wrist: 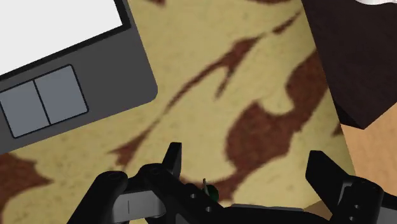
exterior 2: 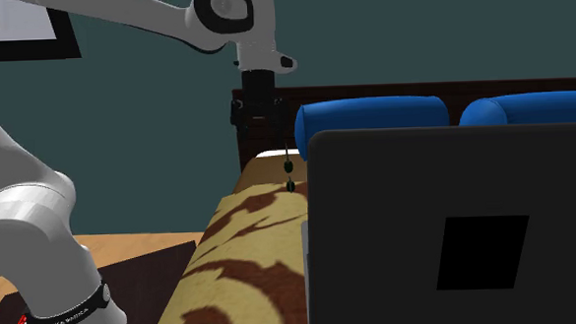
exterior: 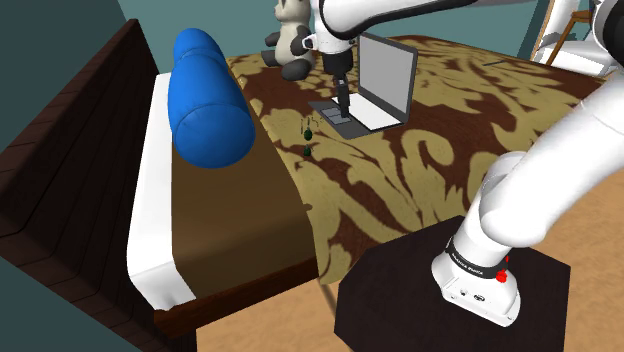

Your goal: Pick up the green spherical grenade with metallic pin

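The green grenade (exterior: pixel 308 130) is lying on the patterned tan-and-brown bedspread (exterior: pixel 400 180), between the blue bolster (exterior: pixel 210 95) and the base of the open laptop (exterior: pixel 385 75). A thin pin is standing up from its top. A second small dark green object (exterior: pixel 307 151) is sitting just beside it; what it is cannot be told.

In the second exterior view the grenade (exterior 2: pixel 290 167) is showing just past the edge of the laptop's black lid (exterior 2: pixel 456 229), with the bedspread (exterior 2: pixel 250 256) below it and two blue bolsters (exterior 2: pixel 373 114) behind.

The gripper (exterior: pixel 342 105) is hovering over the bedspread beside the laptop, pointing down, to the shoulder view's right of the grenade and apart from it.

In the wrist view the fingers (wrist: pixel 172 159) are standing spread wide with only bedspread (wrist: pixel 210 63) between their tips. The grenade (wrist: pixel 213 192) is appearing low between the finger roots, touched by neither. The laptop's trackpad (wrist: pixel 43 102) is lying beyond the fingers.

A stuffed toy (exterior: pixel 292 40) is sitting behind the laptop.
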Controlling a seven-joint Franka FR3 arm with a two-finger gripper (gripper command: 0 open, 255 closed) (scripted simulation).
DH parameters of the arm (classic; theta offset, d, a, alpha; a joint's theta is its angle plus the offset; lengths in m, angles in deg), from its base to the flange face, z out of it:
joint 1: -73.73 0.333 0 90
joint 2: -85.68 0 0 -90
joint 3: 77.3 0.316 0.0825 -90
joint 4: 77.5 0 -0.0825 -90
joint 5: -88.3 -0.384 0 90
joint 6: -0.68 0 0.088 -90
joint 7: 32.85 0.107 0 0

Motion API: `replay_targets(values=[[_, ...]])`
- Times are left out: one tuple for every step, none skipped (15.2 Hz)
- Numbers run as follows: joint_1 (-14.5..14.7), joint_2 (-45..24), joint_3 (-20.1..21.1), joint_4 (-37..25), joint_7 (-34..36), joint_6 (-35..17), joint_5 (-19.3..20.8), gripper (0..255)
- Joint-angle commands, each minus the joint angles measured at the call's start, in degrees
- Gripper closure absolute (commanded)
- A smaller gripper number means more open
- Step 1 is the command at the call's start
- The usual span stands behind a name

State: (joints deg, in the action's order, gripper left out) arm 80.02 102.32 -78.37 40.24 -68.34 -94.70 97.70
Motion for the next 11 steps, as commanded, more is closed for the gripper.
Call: replay_targets(values=[[0.99, -4.57, 0.25, -3.43, -4.30, -1.32, 0.80, 0], [1.45, -6.53, 0.46, -5.06, -6.28, -1.76, 1.17, 0], [1.89, -8.46, 0.73, -6.70, -8.23, -2.16, 1.54, 0], [2.33, -10.35, 1.03, -8.34, -10.15, -2.53, 1.91, 0], [2.76, -12.20, 1.37, -9.97, -12.03, -2.87, 2.28, 0], [3.19, -14.02, 1.75, -11.60, -13.89, -3.18, 2.67, 0], [3.47, -15.21, 2.02, -12.68, -15.11, -3.37, 2.93, 0], [3.45, -15.24, 2.01, -11.95, -14.97, -4.11, 2.96, 0], [3.43, -15.29, 2.01, -11.24, -14.83, -4.86, 2.99, 0], [3.41, -15.34, 2.00, -10.54, -14.68, -5.60, 3.03, 0], [3.40, -15.41, 1.98, -9.86, -14.54, -6.34, 3.06, 0]])
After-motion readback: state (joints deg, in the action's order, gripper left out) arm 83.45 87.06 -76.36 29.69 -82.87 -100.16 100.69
